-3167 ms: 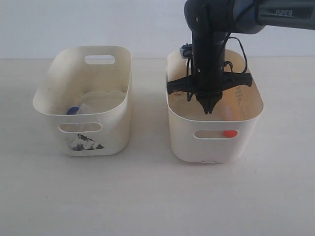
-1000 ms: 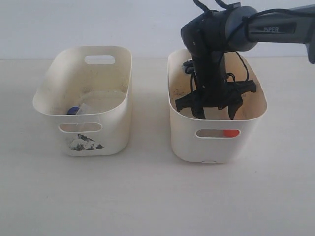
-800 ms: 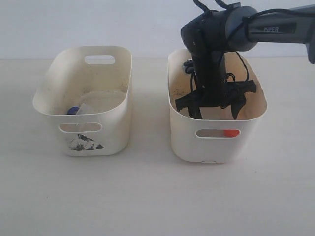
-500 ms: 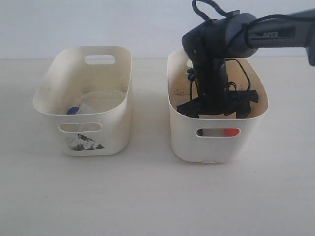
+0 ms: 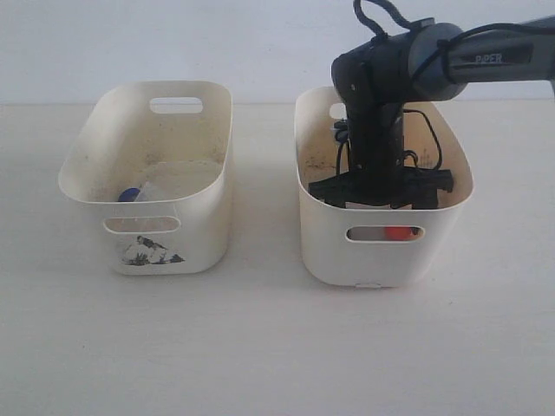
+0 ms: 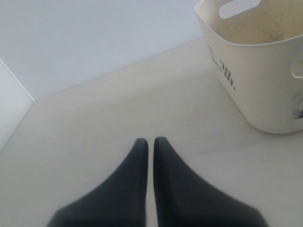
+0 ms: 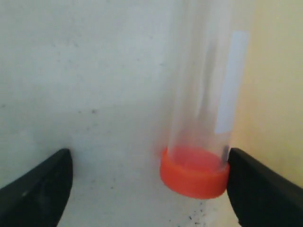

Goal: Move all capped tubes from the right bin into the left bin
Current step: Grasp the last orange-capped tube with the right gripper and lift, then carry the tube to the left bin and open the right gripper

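My right gripper (image 7: 150, 158) is open, low inside the plain-fronted right bin (image 5: 329, 251). An orange-red capped tube (image 7: 193, 173) lies on the bin floor between its fingers, the cap against one finger (image 7: 258, 189); the other finger (image 7: 40, 187) stands well apart. Through the front handle slot the orange cap (image 5: 397, 233) shows in the exterior view. A blue-capped tube (image 5: 130, 194) lies in the left bin (image 5: 91, 156), which bears a black mark. No other blue-capped tube shows. My left gripper (image 6: 150, 142) is shut and empty over the table, beside the left bin (image 6: 265, 90).
The right arm (image 5: 377, 104) reaches down from the upper right and fills much of the right bin. A gap of bare table (image 5: 264, 199) separates the two bins. A pale wall (image 5: 260, 35) stands behind the table.
The right gripper, shut inside the right bin at first, has opened and dropped lower until its fingers sit around the orange-capped tube.
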{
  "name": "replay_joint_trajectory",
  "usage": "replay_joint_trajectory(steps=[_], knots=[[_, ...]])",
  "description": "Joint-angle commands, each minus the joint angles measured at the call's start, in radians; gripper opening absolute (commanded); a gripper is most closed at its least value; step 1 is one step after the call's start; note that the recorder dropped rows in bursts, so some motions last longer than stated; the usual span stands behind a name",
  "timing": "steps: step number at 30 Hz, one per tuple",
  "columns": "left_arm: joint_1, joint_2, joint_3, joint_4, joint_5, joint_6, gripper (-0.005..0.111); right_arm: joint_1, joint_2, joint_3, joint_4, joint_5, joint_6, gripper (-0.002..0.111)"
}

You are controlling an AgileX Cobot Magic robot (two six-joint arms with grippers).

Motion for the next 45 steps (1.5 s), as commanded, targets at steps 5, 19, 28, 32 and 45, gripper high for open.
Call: replay_joint_trajectory(steps=[5,19,28,32,45], knots=[[-0.005,0.0,-0.004,-0.003,-0.005,-0.01,0.004,-0.031,0.008,0.018,-0.046,0.03,0.041,0.023],[-0.005,0.0,-0.004,-0.003,-0.005,-0.01,0.004,-0.029,-0.118,0.016,-0.046,0.078,-0.062,0.0],[-0.005,0.0,-0.004,-0.003,-0.005,-0.01,0.004,-0.019,-0.284,0.016,-0.039,0.046,-0.103,0.0],[-0.005,0.0,-0.004,-0.003,-0.005,-0.01,0.004,0.003,-0.351,0.016,-0.015,-0.013,-0.134,0.0],[-0.005,0.0,-0.004,-0.003,-0.005,-0.01,0.004,0.186,-0.441,0.016,0.313,-0.247,-0.439,0.0]])
